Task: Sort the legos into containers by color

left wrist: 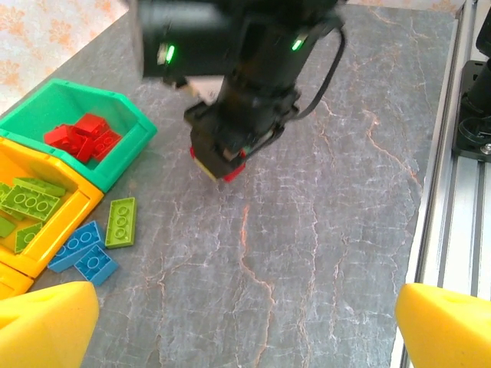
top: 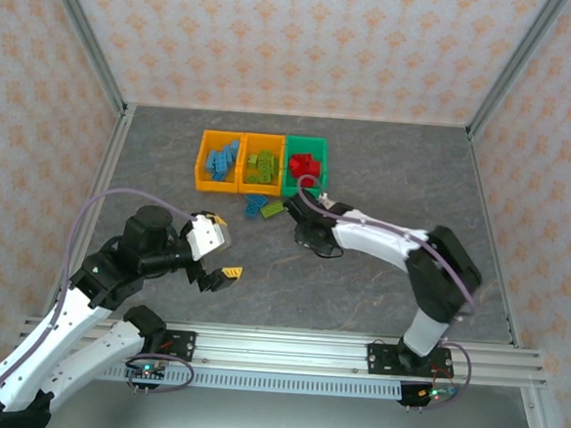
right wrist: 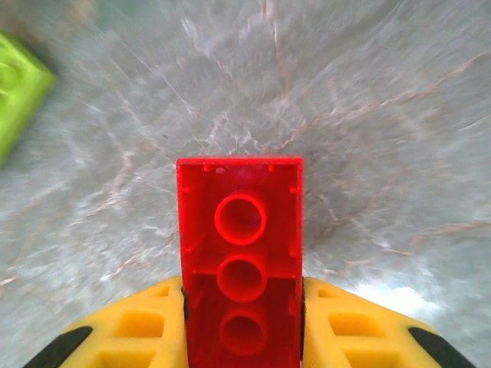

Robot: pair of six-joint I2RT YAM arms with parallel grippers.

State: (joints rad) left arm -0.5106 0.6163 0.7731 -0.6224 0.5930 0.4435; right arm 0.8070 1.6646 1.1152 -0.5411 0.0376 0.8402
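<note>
Top external: left gripper (top: 223,246), jaws wide apart, empty. Right gripper (top: 305,238), clamped on one red brick (right wrist: 240,253), endwise between its pads. Just beyond it, left to right: left orange bin (top: 202,159), blue legos (top: 223,159); middle orange bin (top: 264,138), lime legos (top: 263,163); green bin (top: 307,140), red legos (top: 306,164).

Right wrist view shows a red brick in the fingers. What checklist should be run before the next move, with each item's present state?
1. Red brick clamped in the right gripper: ok.
2. Matching container: the green bin holds red bricks: ok.
3. Brick lifted off the table: cannot tell.
4. Left gripper open and well apart from the green bin: ok.
5. All loose bricks sorted: not ok; two blue bricks and a lime brick lie on the table beside the orange bin.
</note>
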